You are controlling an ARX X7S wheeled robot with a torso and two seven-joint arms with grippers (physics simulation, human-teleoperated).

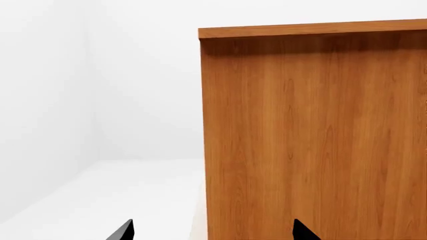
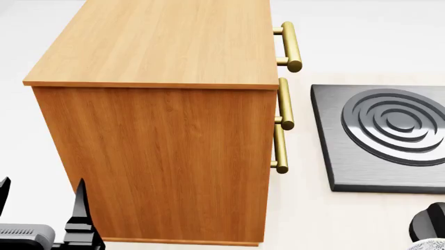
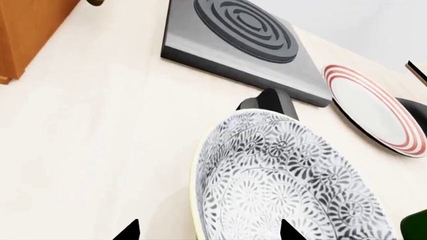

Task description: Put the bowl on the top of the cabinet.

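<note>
Grey-patterned bowl (image 3: 280, 185) near tall orange-brown cabinet (image 2: 167, 130)

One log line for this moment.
bowl: at right gripper, not on cabinet | left gripper: open, empty, beside cabinet

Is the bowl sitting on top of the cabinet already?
No, the cabinet has a bare wooden top, and the bowl is still down by the plate.

Grey square hotplate (image 2: 347, 161) with raised concentric rings lies flat on the pale worktop (image 3: 93, 125). White plate (image 3: 370, 107) with red rim rings lies just beside the hotplate's far corner. A black knob-like object (image 3: 270, 101) sits against the hotplate's edge; identity unclear.
</note>
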